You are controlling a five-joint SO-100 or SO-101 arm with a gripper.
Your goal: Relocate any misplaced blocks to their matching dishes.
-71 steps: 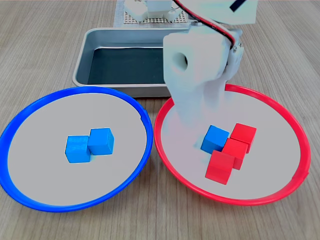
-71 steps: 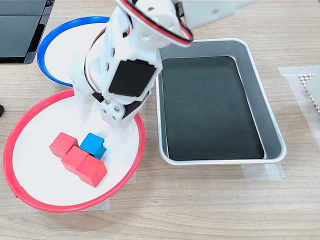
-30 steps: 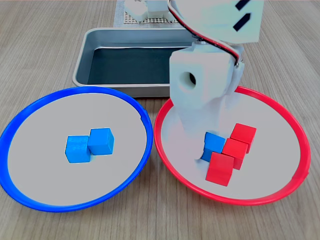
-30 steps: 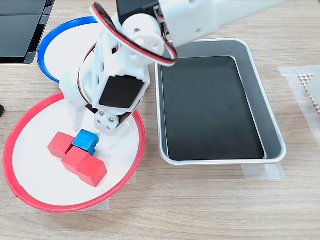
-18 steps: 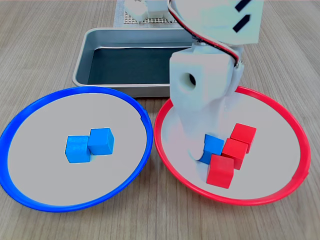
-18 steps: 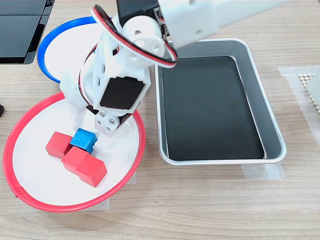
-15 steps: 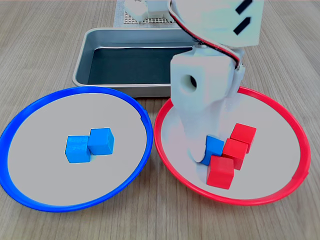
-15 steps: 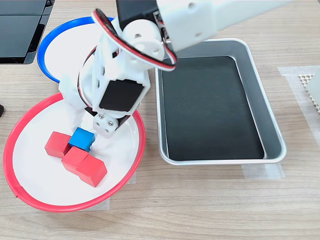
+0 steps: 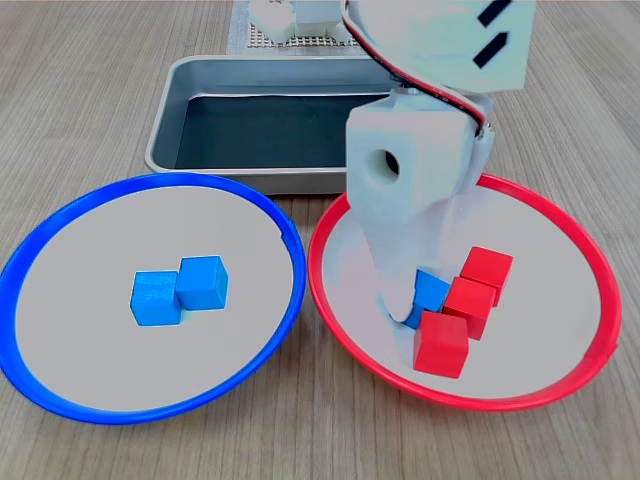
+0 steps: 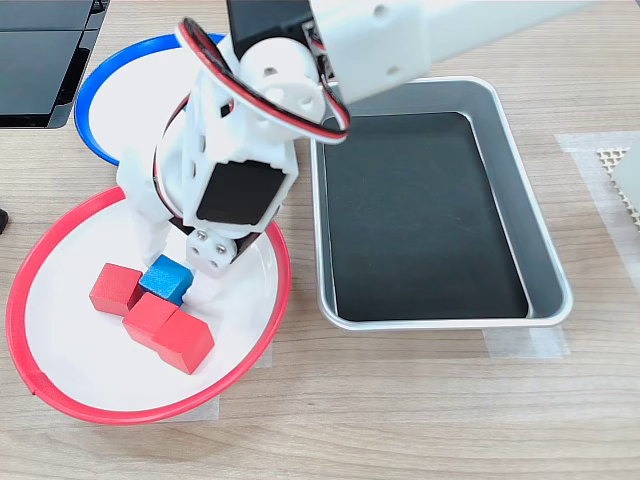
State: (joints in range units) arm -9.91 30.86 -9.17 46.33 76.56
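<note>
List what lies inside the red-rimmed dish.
Red-rimmed dish holds three red blocks and one blue block with the tool around it. Anything beneath the arm is hidden.

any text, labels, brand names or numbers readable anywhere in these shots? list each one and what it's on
None: no word, label, brand name or number can be read in either exterior view.
The arm carries only plain black marks, not letters.
The blocks, the red-rimmed dish, the blue-rimmed dish and the metal tray are all unmarked.
The dark object at the second exterior view's upper left shows no legible print.

Light wood-grain tabletop [image 10: 420,420]; dark flat device [image 10: 40,50] at second exterior view's top left.
</note>
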